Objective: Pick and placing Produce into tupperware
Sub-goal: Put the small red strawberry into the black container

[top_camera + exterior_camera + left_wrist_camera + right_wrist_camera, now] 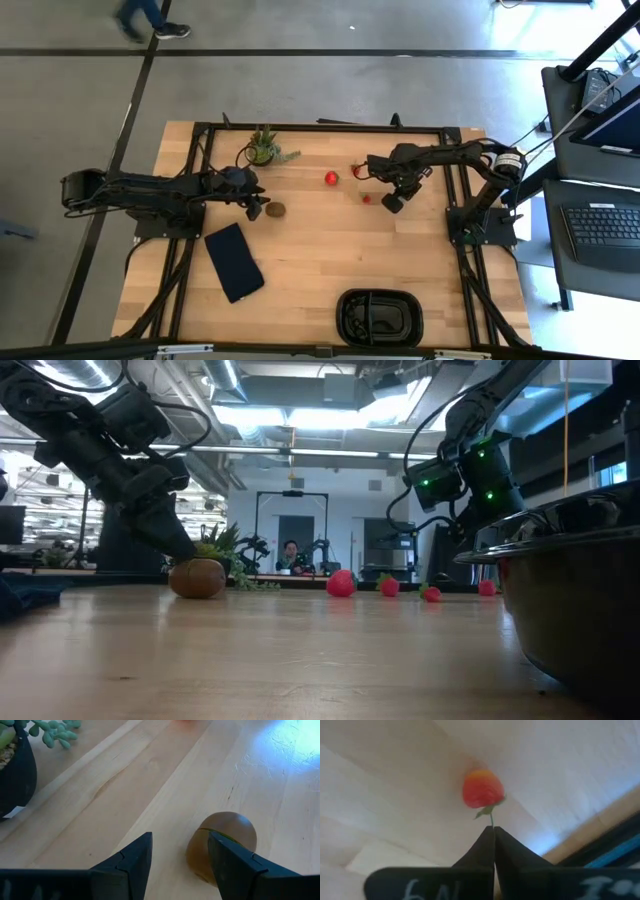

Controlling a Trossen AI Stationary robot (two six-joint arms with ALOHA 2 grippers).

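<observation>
The produce lay scattered across the upper middle of the pale wooden surface [340, 250] in the high view. A brown oval kiwi-like fruit [275, 209] sat left of centre, a round red strawberry-like piece [331, 178] lay up and to the right of it, a second red piece [359, 171] lay further right beside the right arm, and a smaller red piece [367, 198] lay below that one. In the low view these showed as a row along the far surface, the kiwi-like fruit at the left. The black rounded-rectangular plastic tupperware tray [379, 316] with inner compartments sat at the bottom edge of the frame, right of centre, well apart from all the fruit, with no produce visible in it.

The right gripper [392, 203] was just to the right of the small red piece. Its jaws were pressed together, and in the right wrist view the thin green stem of a red strawberry-like piece ran down to where they met; whether they pinched that stem I cannot tell.

The left gripper [256, 210] was just left of the kiwi-like fruit, jaws spread a little, one finger [235, 865] at the fruit's side and the fruit not between them.

A spiky green potted plant [263, 148] stood above the left gripper, and a flat dark navy rectangular slab [234, 262] lay at lower left.
</observation>
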